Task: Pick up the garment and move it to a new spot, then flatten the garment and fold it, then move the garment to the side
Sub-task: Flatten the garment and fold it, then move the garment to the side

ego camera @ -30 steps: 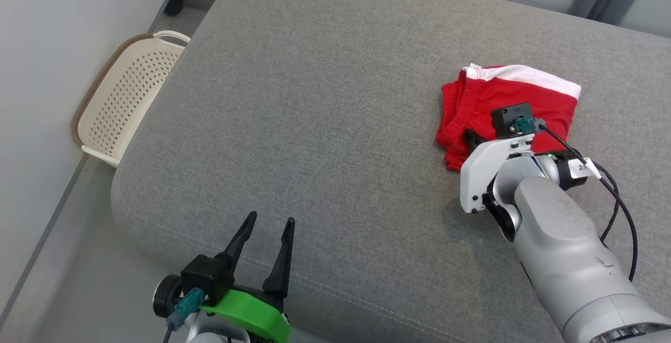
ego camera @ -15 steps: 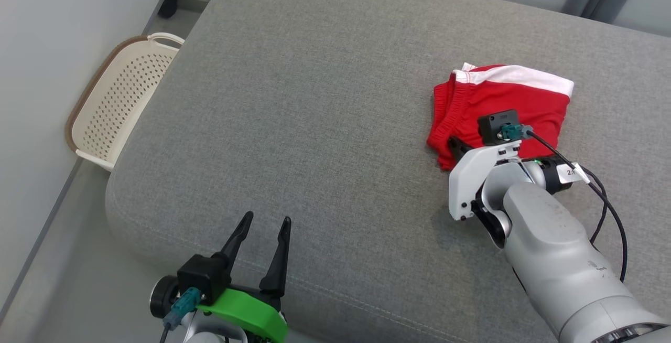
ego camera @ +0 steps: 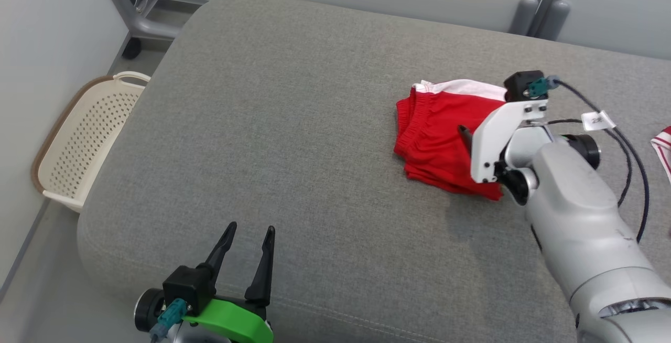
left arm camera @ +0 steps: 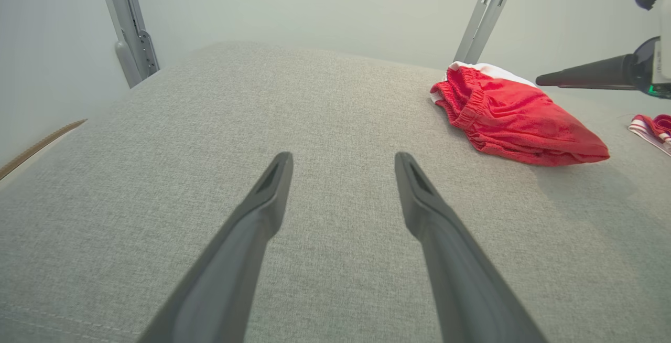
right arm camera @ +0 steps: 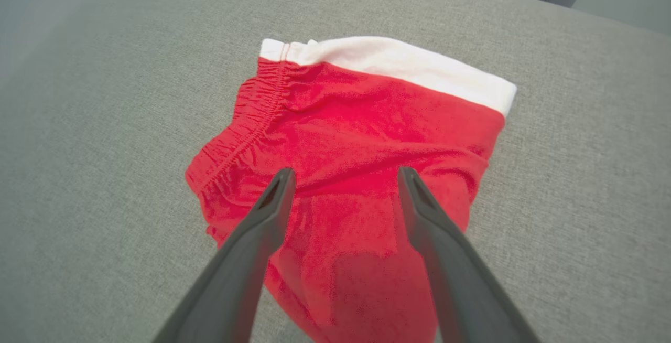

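I am holding my right end effector over the garment, its two dark fingers standing wide apart and gripping nothing. In the left wrist view one of those fingers is hanging in the upper right of the frame, just above the red cloth and apart from it. The garment, a pair of red shorts with a white band, is lying folded on the grey cushion, right of centre in the head view. Its gathered elastic edge is facing the left of the frame and the white band is running along its upper edge. My pale right forearm is reaching up from the lower right corner of the head view and covering the garment's right side. My left end effector is hovering at the lower left of the head view, over the cushion's near edge and well apart from the garment, its fingers also spread open and empty. A cream perforated basket is sitting off the cushion at the left edge of the head view, beside the wall. A piece of red-and-white striped cloth is lying on the cushion at the right edge. A dark cable with a white tag is looping from my right wrist.
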`<state>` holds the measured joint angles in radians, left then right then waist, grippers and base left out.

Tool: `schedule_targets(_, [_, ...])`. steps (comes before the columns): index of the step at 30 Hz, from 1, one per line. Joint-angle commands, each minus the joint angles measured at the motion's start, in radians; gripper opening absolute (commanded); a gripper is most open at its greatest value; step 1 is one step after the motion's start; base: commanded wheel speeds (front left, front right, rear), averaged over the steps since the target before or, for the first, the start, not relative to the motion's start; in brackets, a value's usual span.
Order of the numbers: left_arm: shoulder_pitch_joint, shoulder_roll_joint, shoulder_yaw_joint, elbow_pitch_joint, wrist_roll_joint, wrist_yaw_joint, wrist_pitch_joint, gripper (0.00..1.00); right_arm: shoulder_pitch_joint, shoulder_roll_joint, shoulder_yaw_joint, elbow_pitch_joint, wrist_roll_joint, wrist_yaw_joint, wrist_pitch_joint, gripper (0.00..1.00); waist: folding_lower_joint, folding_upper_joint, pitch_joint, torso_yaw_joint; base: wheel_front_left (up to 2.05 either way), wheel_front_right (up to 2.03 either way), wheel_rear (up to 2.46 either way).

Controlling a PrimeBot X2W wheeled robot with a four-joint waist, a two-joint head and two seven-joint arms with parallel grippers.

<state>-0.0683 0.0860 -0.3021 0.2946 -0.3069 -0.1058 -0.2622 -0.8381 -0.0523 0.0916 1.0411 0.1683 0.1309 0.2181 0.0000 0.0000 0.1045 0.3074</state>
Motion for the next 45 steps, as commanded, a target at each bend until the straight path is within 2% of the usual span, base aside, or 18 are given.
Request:
schedule_targets(1, [0.014,0.009,0.003,-0.008,0.002,0.006,-0.003,1.0,-0.022,-0.021,-0.071,0.009,-0.032,-0.001,0.073,1.0,0.0,0.0,-0.023,-0.031,0.0,0.0,0.0])
schedule_targets(8, [0.012,0.008,-0.013,-0.012,-0.002,0.005,-0.003,1.0,-0.049,-0.024,-0.311,-0.02,-0.199,0.0,0.34,1.0,0.0,0.0,-0.009,-0.031,0.0,0.0,0.0])
schedule_targets(13, [-0.002,0.007,-0.019,-0.011,-0.007,0.003,-0.003,1.0,-0.023,-0.004,-0.416,-0.108,-0.293,0.0,0.45,1.0,0.0,0.0,0.01,-0.016,0.0,0.0,0.0])
schedule_targets(16, [-0.011,0.006,-0.023,-0.01,-0.006,0.001,-0.003,1.0,-0.018,0.001,-0.454,-0.143,-0.301,0.0,0.493,1.0,0.0,0.0,0.021,-0.001,0.0,0.0,0.0])
schedule_targets(26, [-0.022,0.001,-0.038,-0.004,-0.008,-0.003,-0.003,1.0,-0.045,0.0,-0.469,-0.115,-0.263,0.0,0.52,1.0,0.0,0.0,0.049,0.025,0.0,0.0,0.0])
schedule_targets(35, [-0.033,-0.004,-0.049,0.001,-0.012,-0.007,-0.003,1.0,-0.045,0.0,-0.543,-0.099,-0.358,0.0,0.508,1.0,0.0,0.0,0.078,0.043,0.0,0.0,0.0])
schedule_targets(45, [-0.05,-0.01,-0.064,0.006,-0.014,-0.011,-0.003,1.0,-0.081,0.002,-0.604,0.009,-0.39,0.0,0.46,0.98,0.0,0.0,0.112,0.052,0.0,0.0,0.0])
